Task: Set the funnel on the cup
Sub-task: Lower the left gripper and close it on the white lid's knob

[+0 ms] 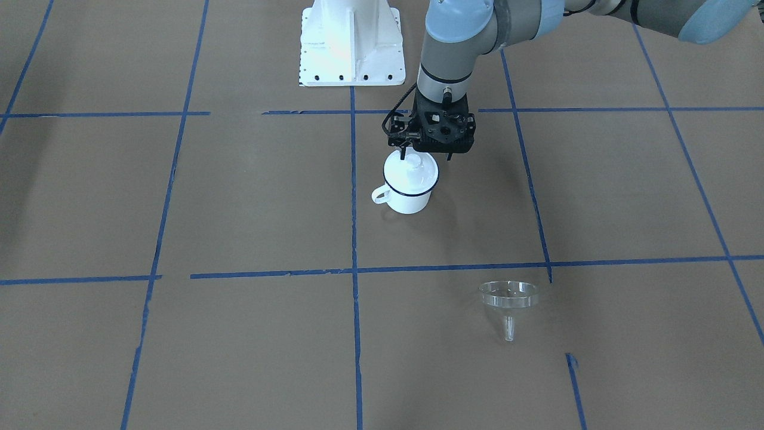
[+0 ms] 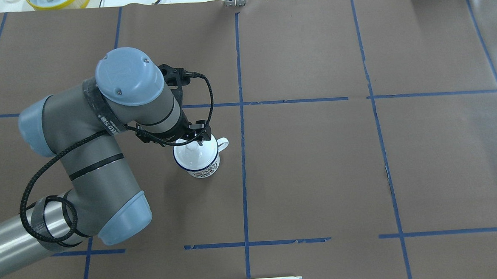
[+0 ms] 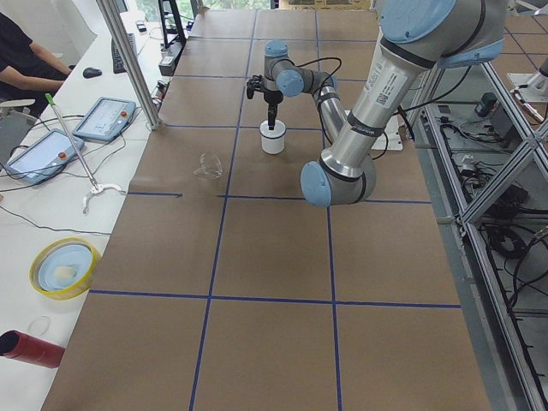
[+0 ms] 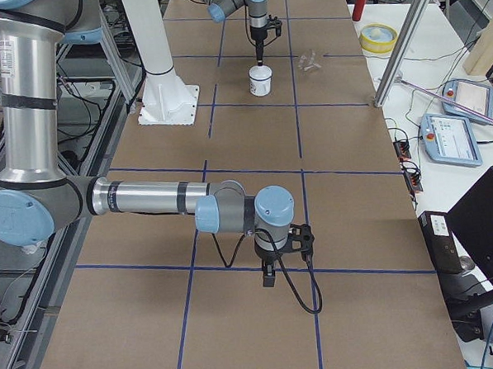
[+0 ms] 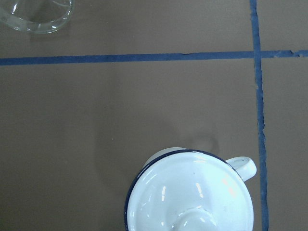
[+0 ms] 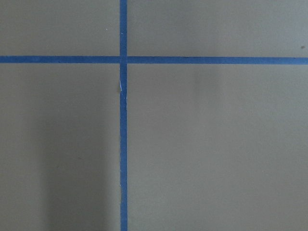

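The cup (image 1: 409, 202) is a white mug with a dark blue rim, standing upright near the table's middle with a round white knobbed lid (image 1: 415, 173) on it. It also shows in the overhead view (image 2: 203, 167) and the left wrist view (image 5: 240, 166). My left gripper (image 1: 425, 158) hangs just above the lid, fingers apart, holding nothing. The clear funnel (image 1: 508, 295) lies on the table, apart from the cup on the operators' side, and shows at the top left of the left wrist view (image 5: 38, 17). My right gripper (image 4: 269, 276) hangs low over bare table far from both; it is open.
Brown paper with blue tape lines (image 1: 353, 269) covers the table. The robot's white base (image 1: 351, 42) stands behind the cup. Tablets (image 3: 103, 116), a yellow bowl (image 3: 62, 267) and an operator sit beyond the table edge opposite the base.
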